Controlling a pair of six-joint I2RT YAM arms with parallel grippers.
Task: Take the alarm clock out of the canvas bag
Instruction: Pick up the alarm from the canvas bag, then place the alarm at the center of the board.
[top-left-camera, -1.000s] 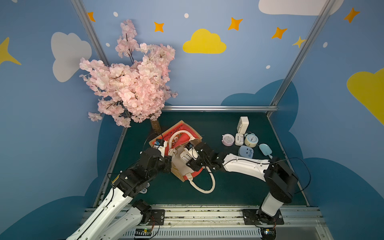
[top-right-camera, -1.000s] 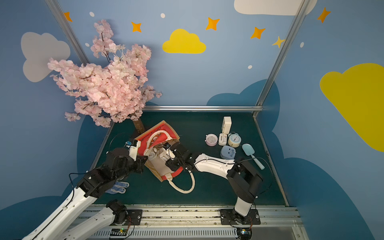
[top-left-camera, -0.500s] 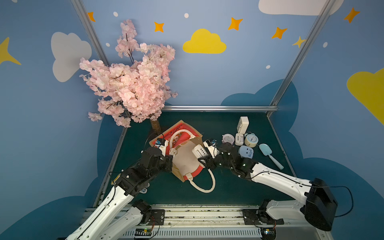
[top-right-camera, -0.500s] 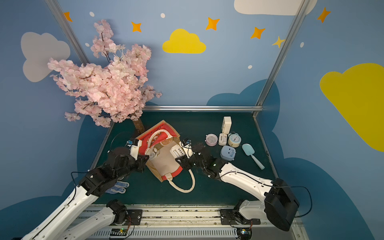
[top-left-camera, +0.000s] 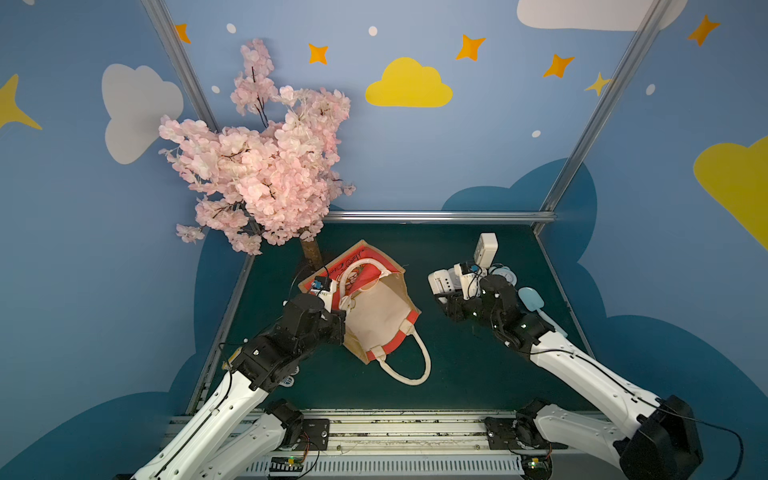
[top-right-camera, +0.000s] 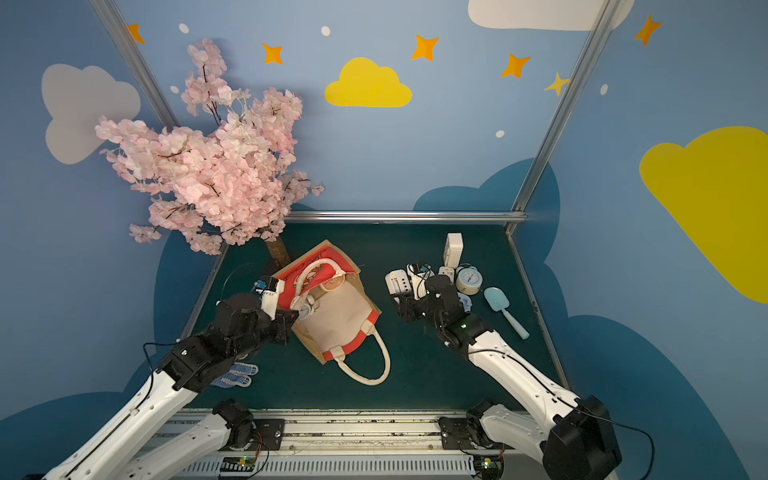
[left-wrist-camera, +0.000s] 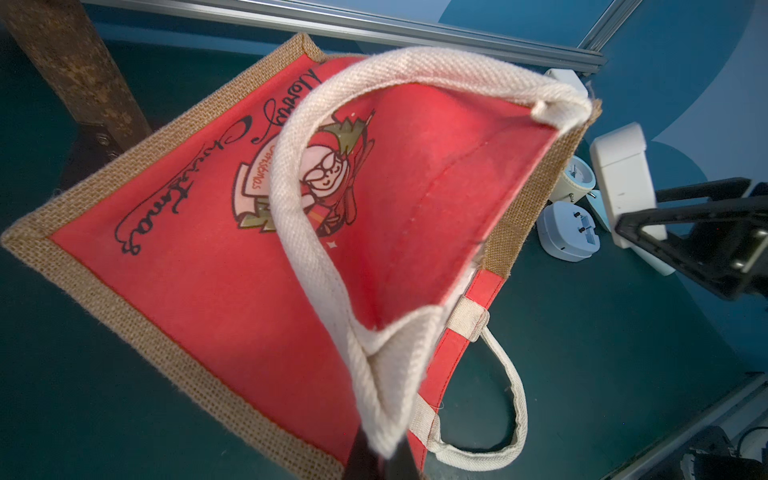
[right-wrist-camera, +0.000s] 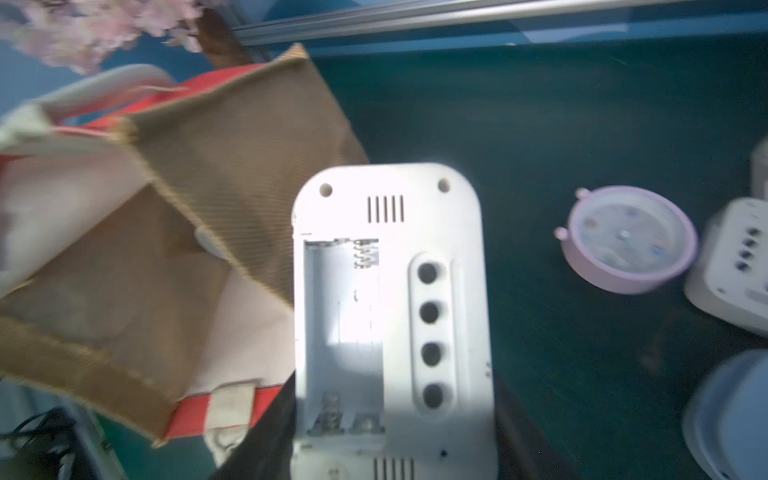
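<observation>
Since a second ago the right end effector (top-left-camera: 448, 296) has swung out of the canvas bag (top-left-camera: 382, 316) toward the right of the frame. It carries the alarm clock (top-left-camera: 441, 282) with it. Both top views now show the white clock clear of the bag, right of centre. The right wrist view shows it pinched between the dark fingers (right-wrist-camera: 266, 432), with its open battery bay facing that camera.

The left end effector (top-right-camera: 296, 316) is pressed together on the bag's cream handle (left-wrist-camera: 386, 399) at the rim. The bag sits at the frame's centre with its mouth open.

A strip of bare green tabletop (top-left-camera: 457, 365) separates the bag's right edge from the clock. Just right of the end effector stand other clocks (top-right-camera: 469, 280) and a blue scoop (top-right-camera: 498, 301), close to the tabletop's right rail. At upper left, a blossom tree (top-left-camera: 257, 166) stands beside the bag.
</observation>
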